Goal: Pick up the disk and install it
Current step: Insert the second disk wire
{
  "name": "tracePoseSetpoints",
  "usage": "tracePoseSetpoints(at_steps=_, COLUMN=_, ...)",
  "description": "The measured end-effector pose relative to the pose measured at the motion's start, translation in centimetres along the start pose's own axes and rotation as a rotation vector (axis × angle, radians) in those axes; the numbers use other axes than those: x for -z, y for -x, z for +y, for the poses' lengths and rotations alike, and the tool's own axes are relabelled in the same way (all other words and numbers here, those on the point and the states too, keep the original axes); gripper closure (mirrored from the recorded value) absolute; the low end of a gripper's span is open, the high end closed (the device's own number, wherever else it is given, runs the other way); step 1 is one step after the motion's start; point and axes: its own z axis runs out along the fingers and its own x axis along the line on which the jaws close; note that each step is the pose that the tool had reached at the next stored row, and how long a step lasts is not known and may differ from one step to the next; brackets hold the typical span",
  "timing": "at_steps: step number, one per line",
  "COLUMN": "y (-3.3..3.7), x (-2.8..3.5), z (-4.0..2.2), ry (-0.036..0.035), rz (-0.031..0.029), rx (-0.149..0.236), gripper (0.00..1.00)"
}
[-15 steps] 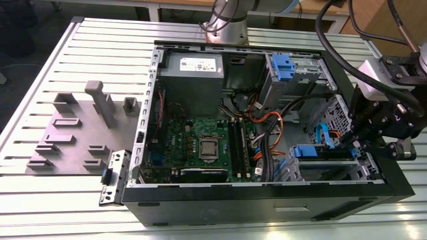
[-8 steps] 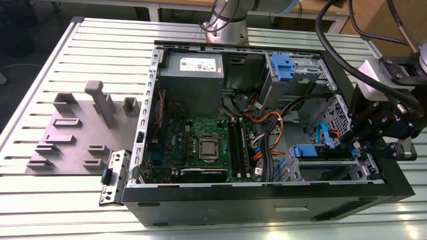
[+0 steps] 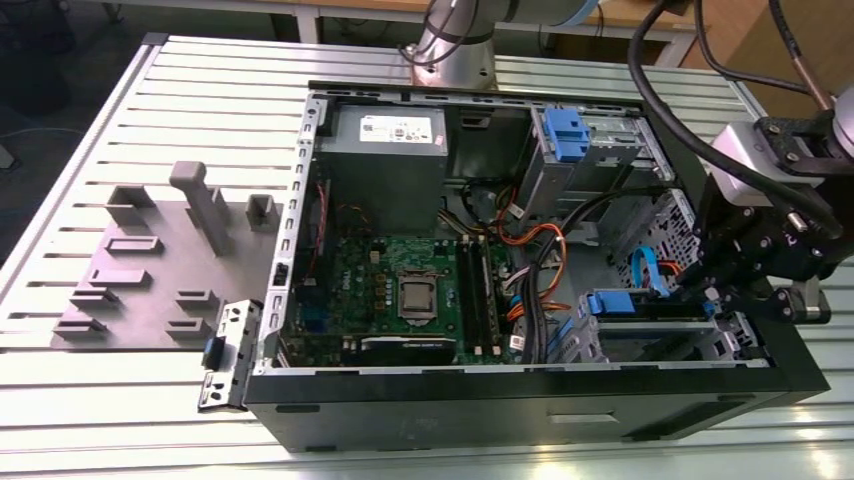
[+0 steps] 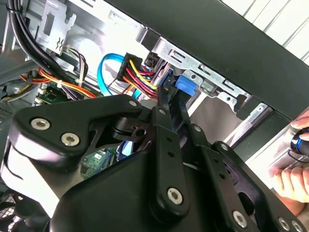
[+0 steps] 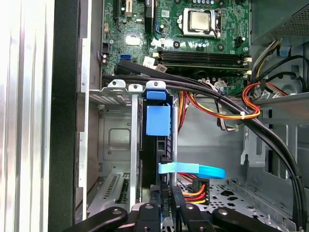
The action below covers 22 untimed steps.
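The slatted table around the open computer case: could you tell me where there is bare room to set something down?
In the exterior view, the slatted table is bare along that view's left edge, beyond the grey fixture plate, and in front of the computer case. The case interior is crowded with cables, and the gripper hangs over its right side.

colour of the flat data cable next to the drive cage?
Light blue flat cable, clearest in the first wrist view.
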Motion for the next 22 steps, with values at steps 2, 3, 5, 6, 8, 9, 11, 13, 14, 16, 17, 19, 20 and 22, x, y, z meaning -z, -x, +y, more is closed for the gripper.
tracePoseSetpoints(at_steps=2, y=0.0, x=-0.01, z=-0.01, ry=0.0, rz=0.0001, rx=0.0, gripper=0.76)
tracePoseSetpoints(at_steps=3, y=0.02, x=-0.03, z=-0.05, ry=0.0, rz=-0.0001, rx=0.0, gripper=0.76)
tracePoseSetpoints(at_steps=5, y=0.05, x=-0.06, z=-0.14, ry=0.0, rz=-0.0003, rx=0.0, gripper=0.76)
tracePoseSetpoints(at_steps=6, y=0.07, x=-0.07, z=-0.16, ry=0.0, rz=-0.0003, rx=0.0, gripper=0.76)
tracePoseSetpoints(at_steps=8, y=0.08, x=-0.12, z=-0.17, ry=-0.0001, rz=-0.0002, rx=0.0, gripper=0.76)
tracePoseSetpoints(at_steps=9, y=0.08, x=-0.13, z=-0.17, ry=-0.0001, rz=0.0, rx=0.0, gripper=0.76)
tracePoseSetpoints(at_steps=11, y=0.08, x=-0.18, z=-0.17, ry=0.0, rz=-0.0001, rx=0.0, gripper=0.76)
tracePoseSetpoints(at_steps=13, y=0.07, x=-0.2, z=-0.18, ry=-0.0001, rz=-0.0001, rx=0.0, gripper=0.76)
tracePoseSetpoints(at_steps=14, y=0.07, x=-0.2, z=-0.17, ry=0.0, rz=0.0, rx=0.0, gripper=0.76)
tracePoseSetpoints(at_steps=16, y=0.07, x=-0.21, z=-0.17, ry=0.0, rz=-0.0001, rx=0.0, gripper=0.76)
tracePoseSetpoints(at_steps=17, y=0.07, x=-0.21, z=-0.17, ry=0.0, rz=-0.0001, rx=0.0, gripper=0.76)
tracePoseSetpoints(at_steps=19, y=0.07, x=-0.21, z=-0.18, ry=0.0, rz=-0.0001, rx=0.0, gripper=0.76)
tracePoseSetpoints(at_steps=20, y=0.07, x=-0.22, z=-0.18, ry=0.0, rz=-0.0001, rx=0.0, gripper=0.78)
tracePoseSetpoints(at_steps=22, y=0.07, x=-0.22, z=-0.18, ry=-0.0001, rz=-0.0001, rx=0.0, gripper=0.84)
